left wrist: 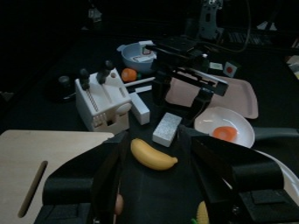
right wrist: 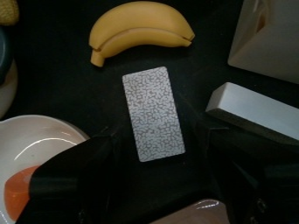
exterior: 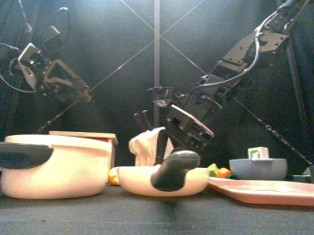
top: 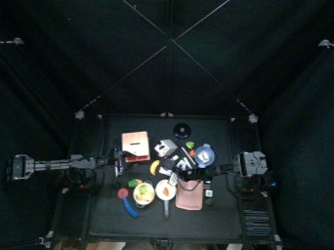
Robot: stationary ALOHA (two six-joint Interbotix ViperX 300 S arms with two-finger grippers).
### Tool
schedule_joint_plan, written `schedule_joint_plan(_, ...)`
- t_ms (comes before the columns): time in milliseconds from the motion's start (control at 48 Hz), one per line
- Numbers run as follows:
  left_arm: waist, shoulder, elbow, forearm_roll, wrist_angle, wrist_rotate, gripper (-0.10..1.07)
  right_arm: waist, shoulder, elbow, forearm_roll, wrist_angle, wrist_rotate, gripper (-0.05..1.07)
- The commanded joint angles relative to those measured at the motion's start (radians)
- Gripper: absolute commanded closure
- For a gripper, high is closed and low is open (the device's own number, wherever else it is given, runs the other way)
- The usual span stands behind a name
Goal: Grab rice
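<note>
Right claw (right wrist: 155, 179) spread wide above rice packet (right wrist: 156, 114) lying flat on tabletop (right wrist: 70, 96); looks light, rigid; pinch long edges midway.

One banana (right wrist: 142, 32), one speckled rice packet (right wrist: 156, 114) just beside it, two white blocks (right wrist: 260, 112).

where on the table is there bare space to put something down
Bare black strips lie beside the grey speckled block: one between it and the white bowl, one between it and the white bar. Another lies between the block and the banana. Around the knife rack and pink tray it is crowded.
</note>
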Motion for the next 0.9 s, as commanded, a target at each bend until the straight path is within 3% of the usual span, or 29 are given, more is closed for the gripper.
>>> schedule_joint_plan(0, 0.002, 0.002, -0.014, -0.008, -0.008, 0.002, 0.11, -0.005, -0.021, -0.009, 0.0, -0.005, 0.0, 0.14)
schedule_joint_plan(417, 0.002, 0.003, -0.011, -0.011, -0.009, 0.002, 0.11, -0.008, -0.052, -0.009, 0.0, -0.006, 0.0, 0.29)
schedule_joint_plan(875, 0.002, 0.003, -0.011, -0.011, -0.009, 0.0, 0.11, 0.0, -0.126, -0.018, 0.0, 0.029, 0.0, 0.3)
